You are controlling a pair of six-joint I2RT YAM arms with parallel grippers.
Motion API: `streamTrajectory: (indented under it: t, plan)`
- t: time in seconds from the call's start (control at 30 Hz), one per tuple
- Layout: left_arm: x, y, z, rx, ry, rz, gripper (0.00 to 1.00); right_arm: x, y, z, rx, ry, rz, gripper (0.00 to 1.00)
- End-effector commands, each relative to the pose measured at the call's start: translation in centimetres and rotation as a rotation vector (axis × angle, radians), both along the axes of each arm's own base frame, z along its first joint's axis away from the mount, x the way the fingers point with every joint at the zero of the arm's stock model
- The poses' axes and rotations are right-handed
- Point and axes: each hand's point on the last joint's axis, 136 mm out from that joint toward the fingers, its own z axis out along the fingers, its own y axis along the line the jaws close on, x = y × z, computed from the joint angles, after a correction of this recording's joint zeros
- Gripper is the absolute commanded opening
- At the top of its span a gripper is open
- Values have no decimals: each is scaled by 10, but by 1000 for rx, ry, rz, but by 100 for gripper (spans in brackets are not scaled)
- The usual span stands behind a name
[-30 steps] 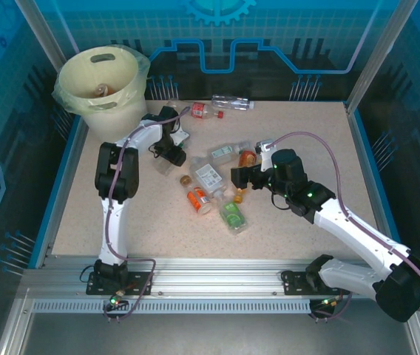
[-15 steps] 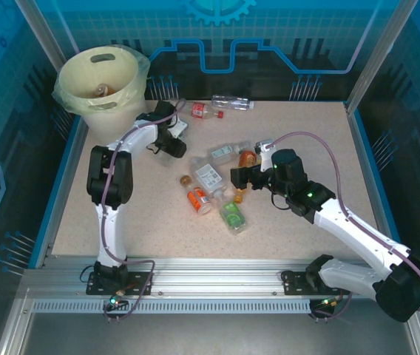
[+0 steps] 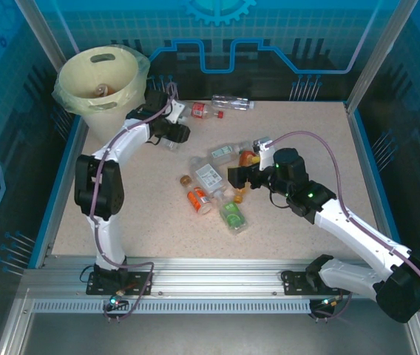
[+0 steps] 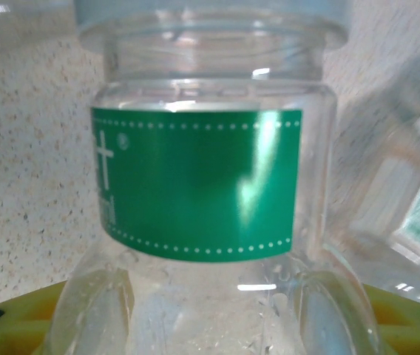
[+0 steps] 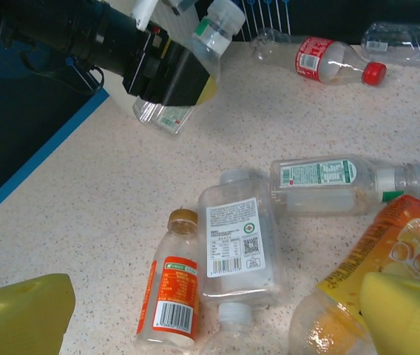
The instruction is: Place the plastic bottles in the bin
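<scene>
**Clear plastic bottle with a green label point(image 4: 195, 185) held tight**

The left gripper point(image 3: 173, 133) squeezes it just right of the pale yellow round plastic bin point(image 3: 114, 111), in the upper left. More small clear bottles point(image 3: 211, 177) lie mid-frame on the speckled table point(image 3: 121, 214). The right gripper point(image 3: 234, 177) hangs over them, fingers spread wide.
</scene>
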Motion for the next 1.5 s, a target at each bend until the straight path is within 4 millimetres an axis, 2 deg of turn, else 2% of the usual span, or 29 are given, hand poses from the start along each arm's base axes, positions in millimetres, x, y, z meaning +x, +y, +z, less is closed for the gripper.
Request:
streamTrajectory:
  t: [0.0, 0.17, 0.3, 0.43, 0.6, 0.7, 0.87, 1.1, 1.2, 1.47]
  plan:
    - [10, -19, 77, -178, -154, 9, 38, -2, 6, 15, 29, -50, 31, 100]
    - [18, -25, 158, -325, -315, 40, 38, 0, 6, 13, 20, -43, 26, 100]
    - [24, -19, 219, -446, -418, 88, 38, 2, 6, 12, 16, -38, 21, 100]
    - [30, 5, 275, -574, -524, 178, 38, 3, 4, 11, 10, -36, 12, 100]
    - [43, 57, 316, -680, -645, 372, 38, 4, 3, 8, 3, -31, 4, 100]
    - [55, 95, 323, -730, -671, 535, 39, 4, 4, 9, 4, -28, 3, 100]
    - [71, 157, 317, -789, -671, 786, 39, 4, 2, 8, -4, -22, -3, 100]
    - [94, 225, 287, -904, -646, 1029, 40, 3, 0, 10, 0, -20, -13, 100]
    - [99, 243, 277, -983, -609, 1091, 39, 2, -1, 8, -4, -14, -17, 100]
    - [111, 275, 241, -1031, -551, 1252, 44, 2, -4, 9, -1, -18, -26, 100]
